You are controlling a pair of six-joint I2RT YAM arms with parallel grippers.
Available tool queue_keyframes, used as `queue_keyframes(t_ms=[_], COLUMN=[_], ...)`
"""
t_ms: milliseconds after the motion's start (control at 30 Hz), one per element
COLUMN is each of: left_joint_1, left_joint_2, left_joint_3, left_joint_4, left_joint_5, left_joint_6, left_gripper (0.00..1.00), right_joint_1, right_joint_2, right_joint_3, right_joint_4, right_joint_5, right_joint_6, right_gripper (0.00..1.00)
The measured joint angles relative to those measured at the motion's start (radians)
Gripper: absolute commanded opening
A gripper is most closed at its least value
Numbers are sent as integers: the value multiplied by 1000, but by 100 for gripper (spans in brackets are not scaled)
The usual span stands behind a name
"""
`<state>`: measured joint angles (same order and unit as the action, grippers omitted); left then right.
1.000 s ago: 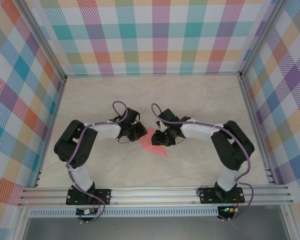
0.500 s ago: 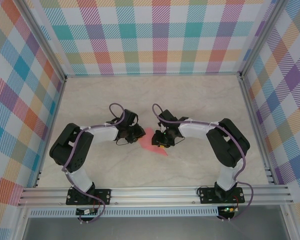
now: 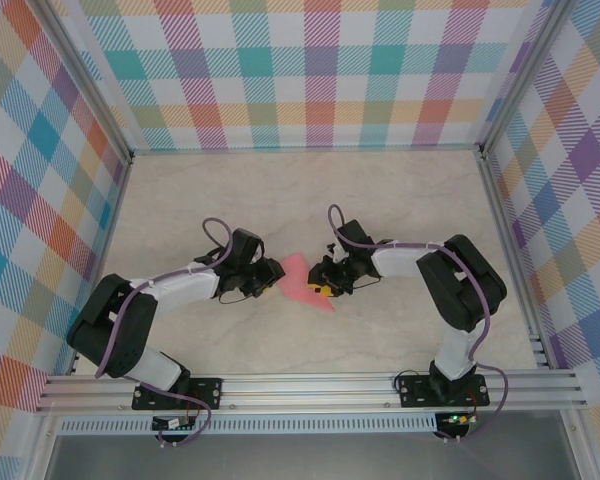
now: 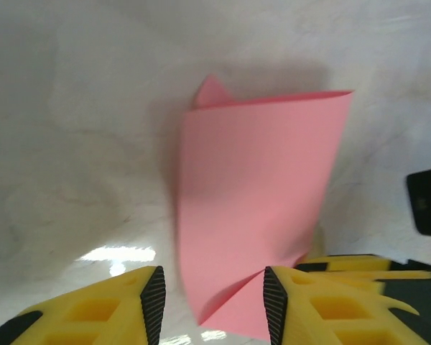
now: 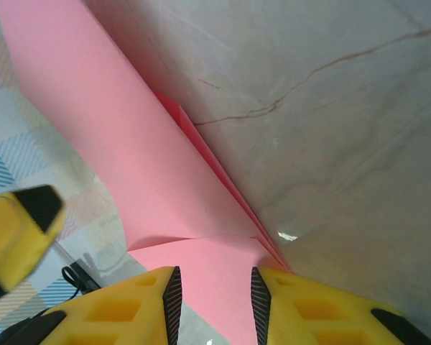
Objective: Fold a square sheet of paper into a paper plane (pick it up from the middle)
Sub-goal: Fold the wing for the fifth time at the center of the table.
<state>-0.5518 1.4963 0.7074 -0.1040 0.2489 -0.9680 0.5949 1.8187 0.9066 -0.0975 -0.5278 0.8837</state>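
The square sheet of paper (image 3: 299, 277) is a folded salmon-pink piece on the marble table, between my two grippers, with one pointed end toward the near side. In the left wrist view the paper (image 4: 251, 201) has a flap rising from the table, and its lower corner sits between the yellow fingers of my left gripper (image 4: 214, 295), which stands open and clear of it. My left gripper (image 3: 274, 273) is at the paper's left edge. My right gripper (image 3: 326, 288) is at its right edge, open, with the paper (image 5: 115, 144) lying flat between and under its fingertips (image 5: 213, 298).
Plaid walls on aluminium rails enclose the marble table (image 3: 400, 200) on three sides. Both arms are stretched low toward the middle, their fingertips a few centimetres apart. The right gripper's yellow finger (image 4: 359, 267) shows in the left wrist view.
My left gripper has opened and let go of the paper, and the left arm has risen and stretched out. The right gripper has turned slightly with its jaws unchanged.
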Motion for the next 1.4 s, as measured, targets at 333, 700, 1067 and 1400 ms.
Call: queue_keyframes(t_ms=[333, 700, 1067, 1400], left_joint_1=[-51, -63, -71, -76], left_joint_2=[34, 101, 101, 101], left_joint_3=[-30, -30, -30, 37], left_joint_4=[76, 163, 184, 77], left_joint_5=[48, 83, 68, 44], left_joint_6=[-73, -121, -146, -136], left_gripper=[45, 28, 6, 6], right_joint_1=[-20, -29, -32, 31], right_joint_2=[7, 11, -56, -197], right_joint_3=[-5, -8, -42, -103], right_joint_4=[16, 24, 46, 149], right_joint_5=[-43, -66, 26, 217], right_joint_6=[18, 18, -128, -461], right_gripper=[34, 36, 55, 57])
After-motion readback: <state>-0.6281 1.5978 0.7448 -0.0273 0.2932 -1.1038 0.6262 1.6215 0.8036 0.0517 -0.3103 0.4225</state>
